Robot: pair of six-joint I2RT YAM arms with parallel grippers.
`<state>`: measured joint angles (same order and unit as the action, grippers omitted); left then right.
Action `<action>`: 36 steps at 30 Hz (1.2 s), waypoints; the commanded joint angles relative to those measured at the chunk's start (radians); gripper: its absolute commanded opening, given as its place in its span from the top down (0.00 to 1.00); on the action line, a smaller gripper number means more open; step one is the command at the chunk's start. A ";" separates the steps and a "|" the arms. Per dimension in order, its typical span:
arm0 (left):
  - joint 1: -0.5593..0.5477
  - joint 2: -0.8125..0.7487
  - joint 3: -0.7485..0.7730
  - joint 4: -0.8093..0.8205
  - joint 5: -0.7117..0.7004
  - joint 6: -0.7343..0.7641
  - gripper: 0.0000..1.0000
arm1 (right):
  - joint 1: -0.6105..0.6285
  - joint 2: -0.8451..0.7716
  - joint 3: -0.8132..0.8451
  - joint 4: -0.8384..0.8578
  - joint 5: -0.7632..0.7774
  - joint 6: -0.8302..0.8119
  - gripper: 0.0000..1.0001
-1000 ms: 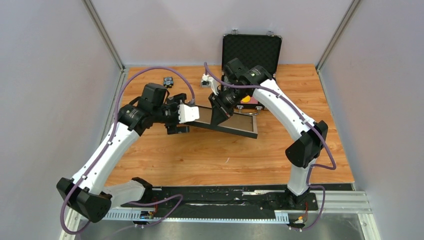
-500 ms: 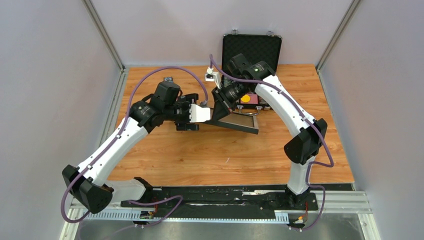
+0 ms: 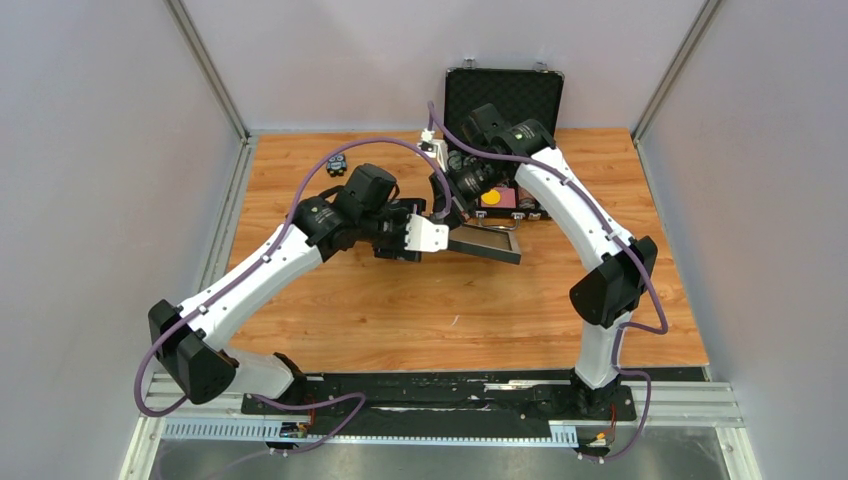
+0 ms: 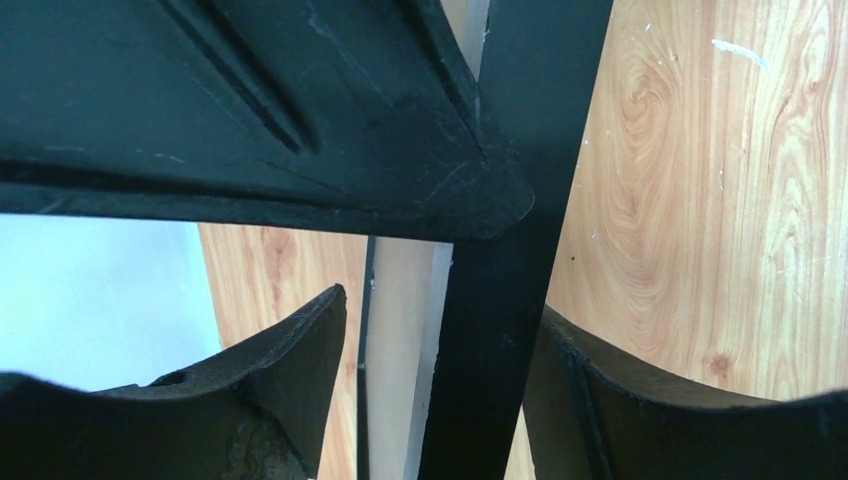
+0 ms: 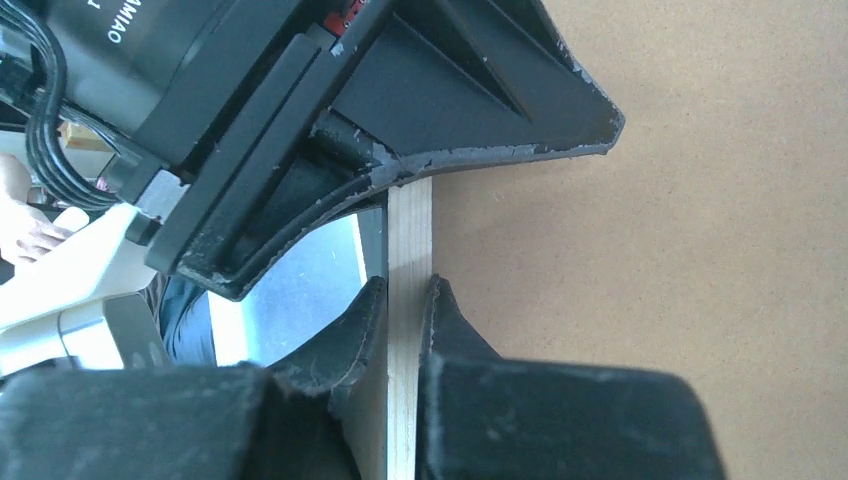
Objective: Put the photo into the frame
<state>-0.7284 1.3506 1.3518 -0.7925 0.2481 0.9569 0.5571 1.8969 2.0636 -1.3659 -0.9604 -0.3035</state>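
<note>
Over the table [image 3: 400, 310], upper centre, the frame [image 3: 490, 251] is held between the bent left arm [image 3: 260, 272] and right arm [image 3: 575, 212], pale edge clamped in the right jaws, black rail straddled by the left jaws, grip unclear.

Black case [image 3: 503, 100] stands just behind the frame [image 3: 495, 255]; bare table [image 3: 450, 320] wood lies open nearside.

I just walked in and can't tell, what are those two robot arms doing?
Two robot arms have the frame between them over the wooden table. The right hand pinches its light wood rail; the left hand has a finger on each side of a black rail. A brown board lies against the frame.
</note>
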 commanded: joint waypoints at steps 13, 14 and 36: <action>-0.040 0.023 0.062 -0.010 -0.062 0.035 0.51 | -0.037 -0.006 0.033 0.017 -0.035 -0.002 1.00; -0.041 0.024 0.067 -0.013 -0.065 0.036 0.52 | -0.037 -0.006 0.032 0.017 -0.036 -0.002 1.00; -0.071 0.015 0.091 -0.029 -0.136 0.049 0.69 | -0.048 -0.001 0.023 0.018 -0.046 0.001 1.00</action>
<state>-0.7864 1.3800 1.4025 -0.8482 0.1314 0.9955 0.5278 1.8969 2.0636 -1.3697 -0.9939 -0.2966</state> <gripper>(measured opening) 0.390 0.082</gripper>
